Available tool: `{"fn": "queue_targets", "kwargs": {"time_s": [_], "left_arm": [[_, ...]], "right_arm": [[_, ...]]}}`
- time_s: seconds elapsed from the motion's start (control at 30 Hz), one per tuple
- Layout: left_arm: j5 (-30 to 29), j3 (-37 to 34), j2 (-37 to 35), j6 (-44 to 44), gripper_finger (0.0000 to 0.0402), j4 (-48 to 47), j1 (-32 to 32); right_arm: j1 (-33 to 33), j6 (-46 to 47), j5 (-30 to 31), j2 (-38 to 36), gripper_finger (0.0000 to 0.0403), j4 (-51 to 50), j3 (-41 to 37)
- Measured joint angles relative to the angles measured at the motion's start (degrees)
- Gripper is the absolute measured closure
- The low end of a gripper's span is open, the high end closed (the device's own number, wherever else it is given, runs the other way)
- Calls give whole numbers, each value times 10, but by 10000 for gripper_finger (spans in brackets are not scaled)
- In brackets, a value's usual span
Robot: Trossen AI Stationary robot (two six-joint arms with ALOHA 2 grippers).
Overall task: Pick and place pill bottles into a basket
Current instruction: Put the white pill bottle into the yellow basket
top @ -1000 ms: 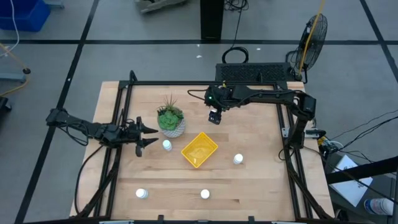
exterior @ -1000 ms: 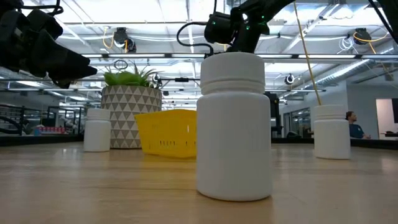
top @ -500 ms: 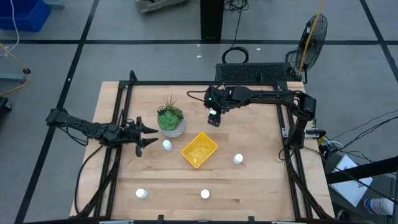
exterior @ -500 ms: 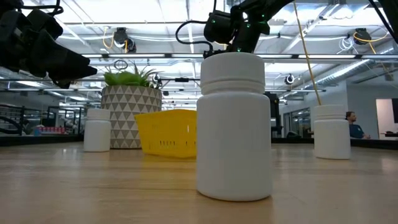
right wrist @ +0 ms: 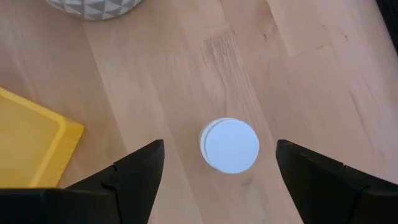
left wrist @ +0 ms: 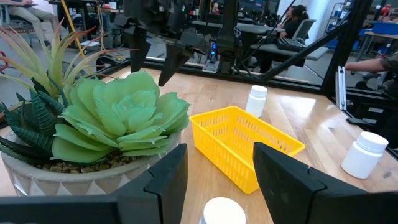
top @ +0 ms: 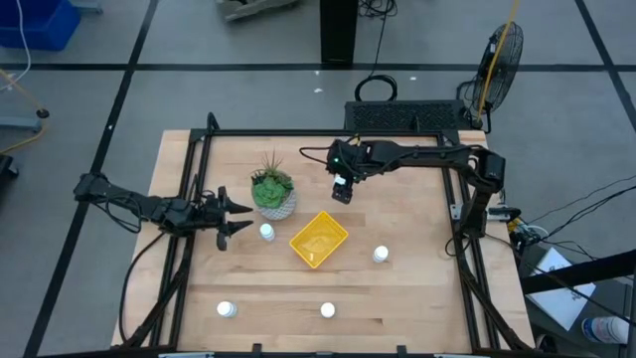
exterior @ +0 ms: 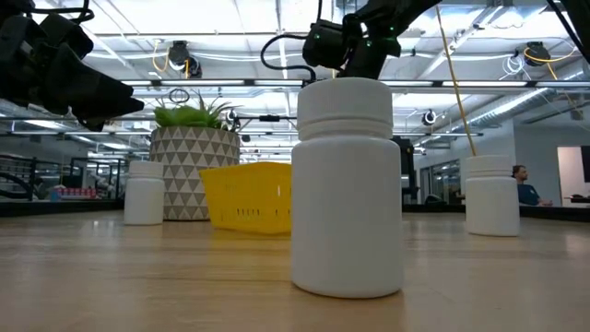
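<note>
High view: the right pincer (top: 342,191), above centre, hung over a hidden bottle; the left pincer (top: 227,219) waited centre-left.

Right wrist view: its fingers (right wrist: 134,171) stood apart around a small white-capped pill bottle (right wrist: 230,145), the yellow plastic basket (right wrist: 31,146) at left. An off-centre descent could topple it.

Low view: pale wooden surface (exterior: 138,277), workshop behind.

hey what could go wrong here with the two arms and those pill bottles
The right tool hangs open above a pill bottle that sits nearer one finger; a straight descent might clip the cap and tip it. That bottle stands close to the plant pot and yellow basket, so the arm may bump either. The left tool, open beside the pot, could nudge another bottle.
</note>
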Motion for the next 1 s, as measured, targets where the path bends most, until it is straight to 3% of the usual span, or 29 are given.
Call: {"fn": "queue_targets", "kwargs": {"time_s": [0.37,1.0], "left_arm": [[0,0,0,3,215,0,0],[0,0,0,3,215,0,0]], "right_arm": [[-1,-11,0,0,103,41,-46],[-35,-19,0,0,103,66,-48]]}}
